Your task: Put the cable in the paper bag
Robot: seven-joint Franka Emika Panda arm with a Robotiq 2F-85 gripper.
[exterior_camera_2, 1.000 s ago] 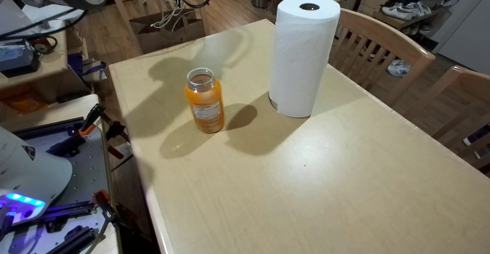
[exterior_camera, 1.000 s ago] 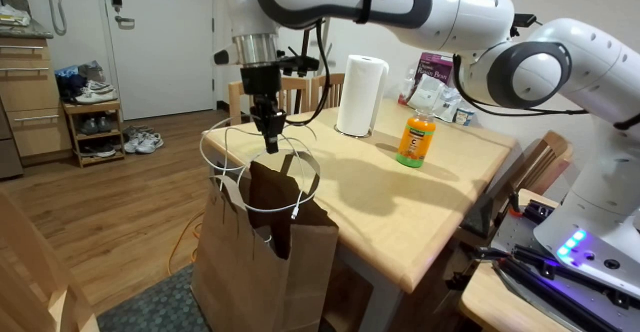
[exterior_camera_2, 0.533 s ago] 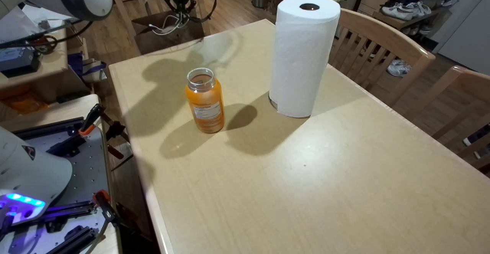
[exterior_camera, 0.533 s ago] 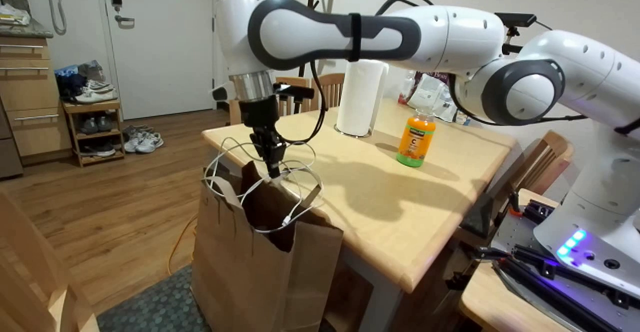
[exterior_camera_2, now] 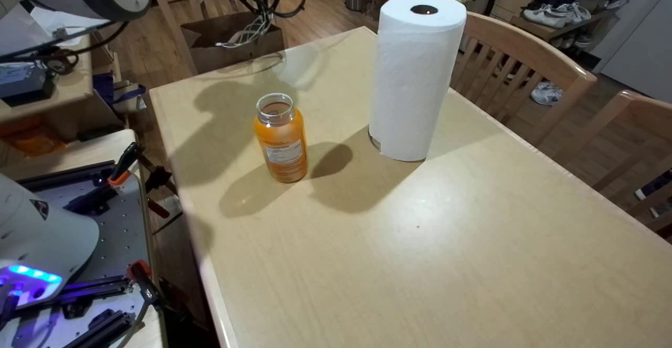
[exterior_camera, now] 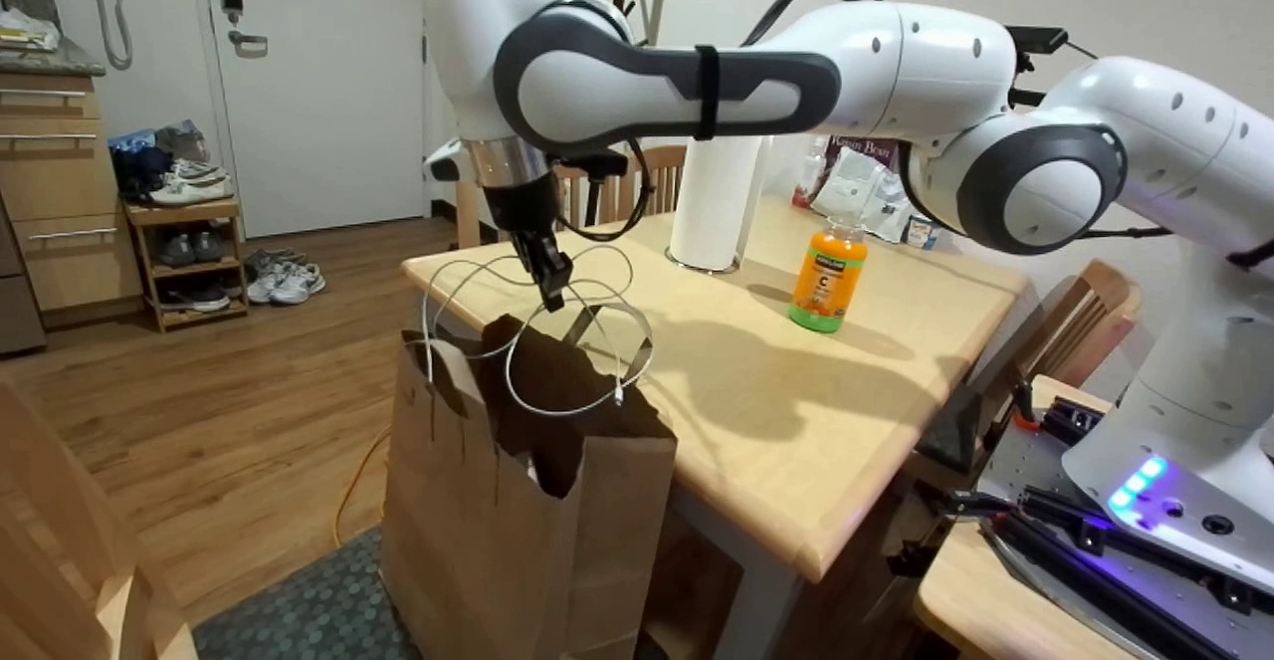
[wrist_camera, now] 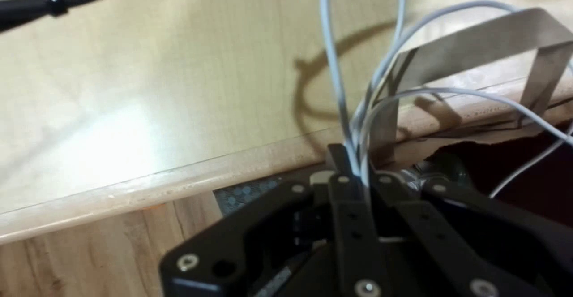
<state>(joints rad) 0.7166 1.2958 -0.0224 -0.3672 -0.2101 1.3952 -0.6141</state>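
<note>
The thin white cable [exterior_camera: 542,409] hangs in loose loops from my gripper [exterior_camera: 554,304], whose fingers are shut on it. Its loops spread over the mouth of the tall brown paper bag [exterior_camera: 478,521], and a plug end dangles near the bag's right rim. In the wrist view several strands of the cable [wrist_camera: 333,59] run out from between the fingertips of the gripper [wrist_camera: 356,167]. A paper handle [wrist_camera: 474,48] of the bag stands close by, and I cannot tell whether the cable touches it. The bag [exterior_camera_2: 226,56] is partly behind the table edge in an exterior view.
The bag stands against the edge of a light wooden table [exterior_camera: 737,481]. On that table are an orange bottle [exterior_camera: 828,277] and a paper towel roll [exterior_camera: 715,202]. A wooden chair [exterior_camera: 80,541] is at the near left, and the bag rests on a patterned dark surface [exterior_camera: 309,600].
My gripper dips toward the bag's mouth, then rises again and shifts slightly toward the table. The cable's loops follow it down and back up, still held. The bag's top shifts a little.
</note>
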